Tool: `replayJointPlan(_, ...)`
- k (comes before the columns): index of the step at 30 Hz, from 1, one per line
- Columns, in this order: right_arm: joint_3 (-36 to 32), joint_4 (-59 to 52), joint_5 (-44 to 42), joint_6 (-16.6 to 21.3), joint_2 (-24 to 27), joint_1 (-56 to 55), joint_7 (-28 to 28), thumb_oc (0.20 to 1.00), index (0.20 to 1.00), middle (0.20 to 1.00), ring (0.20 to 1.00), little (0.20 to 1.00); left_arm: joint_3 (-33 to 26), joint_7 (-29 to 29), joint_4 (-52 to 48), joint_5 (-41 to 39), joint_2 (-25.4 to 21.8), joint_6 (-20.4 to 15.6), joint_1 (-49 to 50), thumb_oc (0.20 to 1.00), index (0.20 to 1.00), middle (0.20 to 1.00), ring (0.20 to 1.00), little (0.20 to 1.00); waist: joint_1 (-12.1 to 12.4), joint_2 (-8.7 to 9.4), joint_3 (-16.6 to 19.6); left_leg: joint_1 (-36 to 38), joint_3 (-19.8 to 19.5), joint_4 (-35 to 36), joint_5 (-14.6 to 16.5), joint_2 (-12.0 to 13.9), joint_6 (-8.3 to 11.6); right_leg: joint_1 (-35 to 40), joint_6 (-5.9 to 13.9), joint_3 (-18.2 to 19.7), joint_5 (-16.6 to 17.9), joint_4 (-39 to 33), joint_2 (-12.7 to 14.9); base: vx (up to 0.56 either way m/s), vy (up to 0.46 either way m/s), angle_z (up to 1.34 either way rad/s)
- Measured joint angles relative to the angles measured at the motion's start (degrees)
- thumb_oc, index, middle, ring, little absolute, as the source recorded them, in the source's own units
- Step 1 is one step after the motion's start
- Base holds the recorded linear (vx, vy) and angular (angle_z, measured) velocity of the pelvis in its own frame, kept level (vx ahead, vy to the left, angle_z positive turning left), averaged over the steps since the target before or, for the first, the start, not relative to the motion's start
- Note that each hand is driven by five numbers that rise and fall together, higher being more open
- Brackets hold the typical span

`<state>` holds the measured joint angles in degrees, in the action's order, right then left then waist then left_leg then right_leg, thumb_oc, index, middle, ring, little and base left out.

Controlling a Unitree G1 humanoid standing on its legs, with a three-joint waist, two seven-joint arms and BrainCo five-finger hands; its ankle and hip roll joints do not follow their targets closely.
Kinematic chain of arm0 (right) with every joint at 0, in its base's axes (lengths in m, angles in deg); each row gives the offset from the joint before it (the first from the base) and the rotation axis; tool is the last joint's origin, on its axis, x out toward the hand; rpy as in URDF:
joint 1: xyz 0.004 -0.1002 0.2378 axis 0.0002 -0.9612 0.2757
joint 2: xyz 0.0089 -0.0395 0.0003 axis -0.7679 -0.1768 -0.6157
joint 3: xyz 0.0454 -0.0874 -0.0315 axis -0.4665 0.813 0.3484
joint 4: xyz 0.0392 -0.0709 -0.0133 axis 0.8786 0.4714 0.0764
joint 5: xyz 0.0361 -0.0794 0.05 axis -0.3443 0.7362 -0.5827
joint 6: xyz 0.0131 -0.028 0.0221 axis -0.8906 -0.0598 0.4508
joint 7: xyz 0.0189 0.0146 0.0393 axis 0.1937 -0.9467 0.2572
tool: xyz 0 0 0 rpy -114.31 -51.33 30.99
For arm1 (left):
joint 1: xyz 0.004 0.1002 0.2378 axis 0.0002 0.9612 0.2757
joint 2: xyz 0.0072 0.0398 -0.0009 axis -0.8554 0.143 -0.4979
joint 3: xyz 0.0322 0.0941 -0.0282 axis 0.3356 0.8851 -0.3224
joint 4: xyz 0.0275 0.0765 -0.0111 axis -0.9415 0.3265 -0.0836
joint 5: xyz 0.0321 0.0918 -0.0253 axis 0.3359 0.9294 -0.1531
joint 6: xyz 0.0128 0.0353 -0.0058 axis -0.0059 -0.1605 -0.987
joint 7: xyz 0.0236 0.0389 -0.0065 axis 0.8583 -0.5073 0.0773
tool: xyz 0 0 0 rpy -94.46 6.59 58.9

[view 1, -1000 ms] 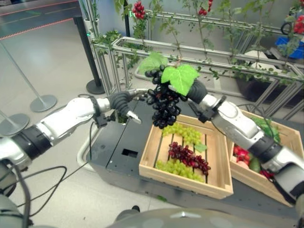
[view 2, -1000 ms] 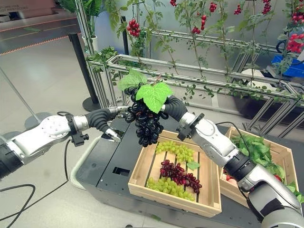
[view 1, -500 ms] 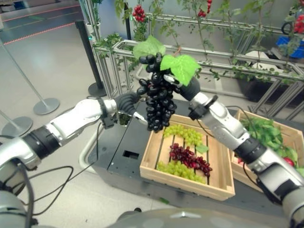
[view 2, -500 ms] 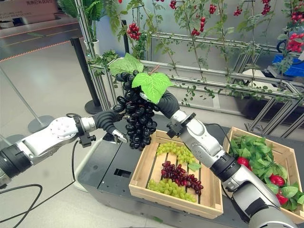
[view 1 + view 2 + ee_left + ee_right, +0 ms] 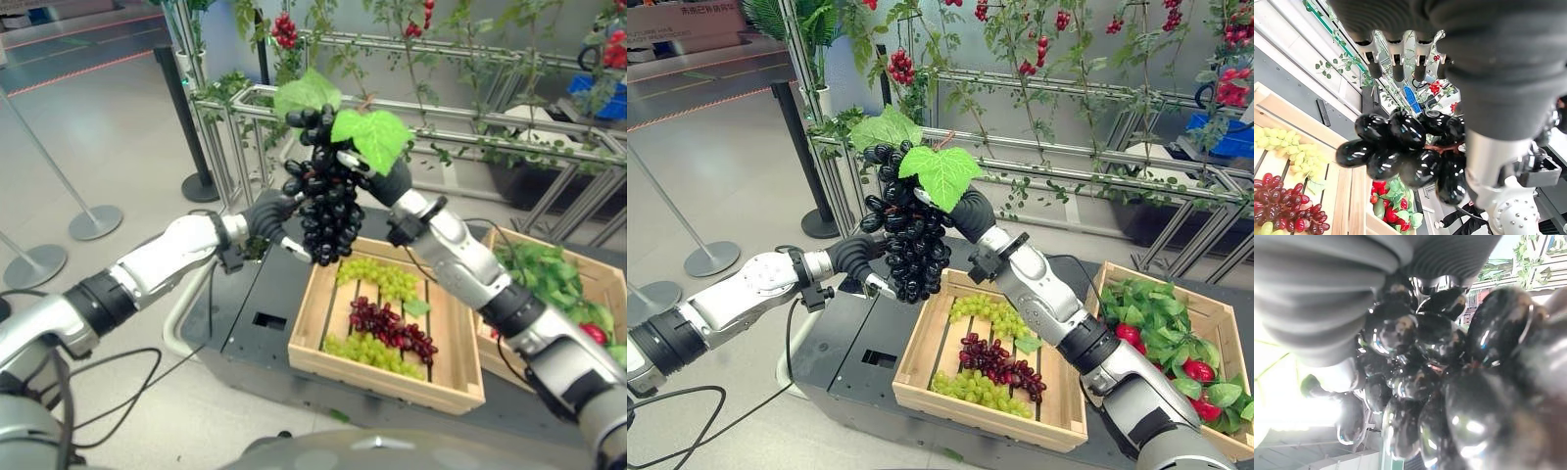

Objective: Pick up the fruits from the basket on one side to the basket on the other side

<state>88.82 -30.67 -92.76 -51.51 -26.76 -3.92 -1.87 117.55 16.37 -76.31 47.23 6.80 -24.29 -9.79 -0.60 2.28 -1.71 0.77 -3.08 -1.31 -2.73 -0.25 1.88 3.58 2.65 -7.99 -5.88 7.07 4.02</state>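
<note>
a dark worktop [image 5: 235,313] carries two wooden crates side by side. the near crate [image 5: 921,367] holds green grapes [image 5: 985,311], red grapes [image 5: 999,360] and a second green bunch at its front edge. the far crate [image 5: 1205,323], on the robot's right, holds leafy greens and red fruit [image 5: 1190,370]. behind them runs a metal frame [image 5: 1068,162] with vines and red berries.

the step in hand looks like the carry, or perhaps a hand-over: a large bunch of black grapes [image 5: 908,245] with two green leaves [image 5: 942,176] hangs in the air above the left end of the near crate, well clear of both crates, so nothing is set down yet. the next move calls for taking the bunch over the crate it is meant for and lowering it without knocking the fruit already there; which crate that is i cannot tell from here.

the right hand [image 5: 970,215] grips the top of the bunch just under the leaves, its fingers closed round the stem end. the left hand [image 5: 862,257] sits just beside the lower part of the bunch; in the left wrist view its fingers [image 5: 1396,61] are fairly straight and apart above the grapes, holding nothing, though whether it touches them i cannot tell.
</note>
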Motion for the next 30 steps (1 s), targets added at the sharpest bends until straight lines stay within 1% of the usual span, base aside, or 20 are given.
replayJointPlan(3, 1.1, -0.1, 0.0, -0.5, 2.8, 0.1, -0.5, 0.200, 0.200, 0.200, 0.200, 0.200, -0.1, 0.0, 0.0, 0.0, 0.2, 0.1, 0.9, 1.000, 1.000, 1.000, 1.000, 1.000, 0.0, 0.16, 0.3, 0.0, 0.1, 0.1, 0.0, 0.0, -0.01, -0.1, 0.00, 0.1, 0.0, 0.0, 0.0, 0.00, 0.000, 0.00)
replayJointPlan(6, 4.1, -0.2, 0.3, -2.2, 7.8, 0.1, -1.4, 0.200, 0.200, 0.200, 0.200, 0.200, -0.4, 0.0, 0.0, 0.0, 0.5, 0.3, 2.5, 1.000, 1.000, 1.000, 1.000, 1.000, 0.0, 0.76, 0.7, 0.0, 0.1, 0.2, 0.0, 0.0, -0.01, -0.1, 0.01, 0.2, 0.0, -0.1, 0.0, 0.00, 0.000, 0.00)
replayJointPlan(9, 6.4, -0.3, 0.9, -2.8, 10.5, 0.1, -2.2, 0.200, 0.200, 0.200, 0.200, 0.200, -1.0, 0.0, 0.0, 0.0, 1.1, 0.4, 3.9, 1.000, 1.000, 1.000, 1.000, 1.000, 0.0, 1.26, 1.1, 0.0, 0.1, 0.3, 0.0, 0.1, 0.01, -0.1, 0.02, 0.2, 0.0, -0.2, -0.1, 0.00, 0.000, 0.00)
replayJointPlan(10, 7.3, -0.2, 1.3, -3.9, 11.1, 0.1, -2.2, 0.200, 0.200, 0.200, 0.200, 0.200, -1.3, 0.0, 0.0, 0.0, 1.5, 0.4, 4.7, 1.000, 1.000, 1.000, 1.000, 1.000, 0.0, 1.58, 1.3, 0.0, 0.2, 0.4, 0.0, 0.1, 0.03, -0.2, 0.04, 0.3, 0.0, -0.4, 0.0, 0.00, 0.000, 0.00)
replayJointPlan(11, 7.4, -0.2, 1.3, -4.0, 11.1, 0.1, -2.3, 0.200, 0.200, 0.200, 0.200, 0.200, -1.4, 0.0, 0.1, 0.0, 1.8, 0.4, 5.1, 1.000, 1.000, 1.000, 1.000, 1.000, 0.0, 1.81, 1.3, 0.0, 0.2, 0.4, 0.1, 0.2, 0.05, -0.3, 0.03, 0.3, 0.0, -0.5, -0.2, 0.00, 0.000, 0.00)
replayJointPlan(12, 8.4, -0.5, 1.3, -4.1, 12.1, 0.4, -2.8, 0.200, 0.200, 0.200, 0.200, 0.200, -3.9, 0.0, 0.9, -0.2, 4.2, 0.4, 7.1, 1.000, 1.000, 1.000, 1.000, 1.000, 0.1, 1.91, 1.3, 0.0, 0.2, 0.7, 0.1, 0.1, 0.07, -0.2, 0.04, 0.3, 0.0, -0.7, -0.3, 0.00, 0.000, 0.00)
replayJointPlan(13, 8.6, -0.5, 1.5, -4.2, 12.6, 0.4, -3.2, 0.200, 0.200, 0.200, 0.200, 0.200, -4.4, -0.1, 1.3, -0.6, 5.6, 0.5, 7.9, 1.000, 1.000, 1.000, 1.000, 1.000, 0.1, 2.16, 1.4, 0.1, 0.2, 0.8, 0.1, 0.1, 0.06, -0.2, 0.04, 0.3, 0.0, -0.8, -0.2, 0.00, 0.000, 0.00)
replayJointPlan(16, 8.7, -0.6, 1.8, -4.6, 13.0, 0.4, -3.4, 0.200, 0.200, 0.200, 0.200, 0.200, -4.8, -0.1, 1.5, -0.7, 6.6, 1.3, 10.3, 1.000, 1.000, 1.000, 1.000, 1.000, 0.1, 3.95, 1.3, 0.1, 0.2, 0.8, 0.1, 0.4, 0.13, -0.2, 0.11, 0.3, -0.1, -1.0, -0.4, 0.00, 0.000, 0.00)
replayJointPlan(17, 8.7, -0.6, 1.8, -4.6, 13.0, 0.4, -3.4, 0.200, 0.200, 0.200, 0.200, 0.200, -4.8, -0.1, 1.5, -0.7, 6.6, 1.3, 10.3, 1.000, 1.000, 1.000, 1.000, 1.000, 0.1, 3.95, 1.3, 0.1, 0.2, 0.8, 0.1, 0.4, 0.13, -0.2, 0.11, 0.3, -0.1, -1.0, -0.4, 0.00, 0.000, 0.00)
replayJointPlan(18, 8.7, -0.6, 1.8, -4.7, 13.0, 0.4, -3.4, 0.200, 0.200, 0.200, 0.200, 0.200, -5.3, -0.3, 2.8, -1.1, 8.9, 1.4, 11.5, 1.000, 1.000, 1.000, 1.000, 1.000, 0.1, 5.00, 1.1, 0.1, 0.1, 0.8, 0.1, 0.4, 0.16, 0.0, 0.00, 0.2, 0.0, -1.0, -0.7, 0.00, 0.000, 0.00)
replayJointPlan(19, 8.7, -0.6, 1.8, -4.7, 13.0, 0.4, -3.5, 0.200, 0.200, 0.200, 0.200, 0.200, -5.8, -0.5, 3.2, -1.2, 10.4, 1.7, 12.4, 1.000, 1.000, 1.000, 1.000, 1.000, 0.2, 5.46, 0.9, 0.1, 0.1, 0.8, 0.1, 0.3, 0.15, 0.0, -0.13, 0.3, 0.1, -1.1, -0.6, 0.00, 0.000, 0.00)
replayJointPlan(20, 8.7, -0.6, 1.9, -4.8, 12.9, 0.4, -3.7, 0.200, 0.200, 0.200, 0.200, 0.200, -5.8, -0.4, 3.2, -1.2, 11.5, 2.0, 13.1, 1.000, 1.000, 1.000, 1.000, 1.000, 0.2, 6.42, 0.8, 0.0, 0.1, 0.8, 0.1, 0.5, 0.16, 0.1, -0.21, 0.2, 0.2, -1.3, -0.8, -0.03, -0.033, 0.01)
replayJointPlan(23, 8.7, -0.6, 2.6, -4.8, 12.8, 0.9, -3.7, 0.200, 0.200, 0.200, 0.200, 0.200, -5.8, -0.4, 3.3, -1.3, 12.8, 2.6, 13.2, 1.000, 1.000, 1.000, 1.000, 1.000, 0.4, 7.77, 0.7, 0.1, 0.1, 0.8, 0.1, 0.3, 0.17, 0.3, -0.23, 0.2, 0.2, -1.7, -0.8, 0.00, 0.000, 0.00)
replayJointPlan(25, 8.7, -0.6, 2.6, -4.8, 12.6, 1.8, -3.7, 0.200, 0.200, 0.200, 0.200, 0.200, -5.8, -0.6, 3.5, -1.3, 13.6, 2.7, 13.2, 1.000, 1.000, 1.000, 1.000, 1.000, 0.3, 8.12, 0.6, 0.0, 0.0, 0.9, 0.1, 0.3, 0.18, 0.3, -0.14, 0.1, 0.3, -1.9, -0.7, -0.02, -0.009, 0.00)
replayJointPlan(26, 8.7, -0.6, 2.6, -4.8, 12.3, 2.4, -3.7, 0.200, 0.200, 0.200, 0.200, 0.200, -5.8, -0.9, 3.5, -1.3, 14.9, 2.7, 13.2, 1.000, 1.000, 1.000, 1.000, 1.000, 0.2, 8.14, 0.6, 0.0, 0.0, 0.9, 0.1, 0.3, 0.17, 0.4, -0.08, 0.0, 0.3, -2.1, -0.7, 0.00, 0.000, 0.00)
replayJointPlan(27, 8.7, -0.6, 2.6, -4.8, 12.3, 2.4, -3.7, 0.200, 0.200, 0.200, 0.200, 0.200, -5.8, -0.9, 3.5, -1.3, 14.9, 2.7, 13.2, 1.000, 1.000, 1.000, 1.000, 1.000, 0.2, 8.14, 0.6, 0.0, 0.0, 0.9, 0.1, 0.3, 0.17, 0.4, -0.08, 0.0, 0.3, -2.1, -0.7, 0.00, 0.000, 0.00)
replayJointPlan(28, 8.7, -0.5, 2.6, -4.8, 11.3, 3.3, -3.6, 0.200, 0.200, 0.200, 0.200, 0.200, -5.8, -1.5, 3.6, -1.3, 16.1, 2.7, 13.1, 1.000, 1.000, 1.000, 1.000, 1.000, 0.2, 8.13, 0.5, 0.0, -0.1, 1.0, 0.1, 0.3, 0.17, 0.8, -0.13, -0.2, 0.6, -2.6, -0.7, 0.00, 0.000, 0.00)
replayJointPlan(29, 8.7, -0.5, 2.6, -4.8, 10.9, 3.6, -3.6, 0.200, 0.200, 0.200, 0.200, 0.200, -5.8, -1.6, 3.6, -1.3, 16.4, 2.7, 13.1, 1.000, 1.000, 1.000, 1.000, 1.000, 0.2, 8.14, 0.5, 0.0, -0.1, 1.0, 0.1, 0.2, 0.17, 0.8, -0.11, -0.2, 0.6, -2.8, -0.7, -0.03, -0.006, 0.04)
replayJointPlan(30, 8.7, -0.5, 2.6, -4.8, 10.2, 4.4, -3.4, 0.200, 0.200, 0.200, 0.200, 0.200, -5.9, -1.8, 4.5, -1.2, 17.9, 2.7, 13.0, 1.000, 1.000, 1.000, 1.000, 1.000, 0.2, 8.23, 0.3, 0.0, -0.1, 1.0, 0.1, 0.2, 0.18, 0.9, -0.12, -0.3, 0.7, -2.9, -0.7, 0.00, 0.000, 0.00)
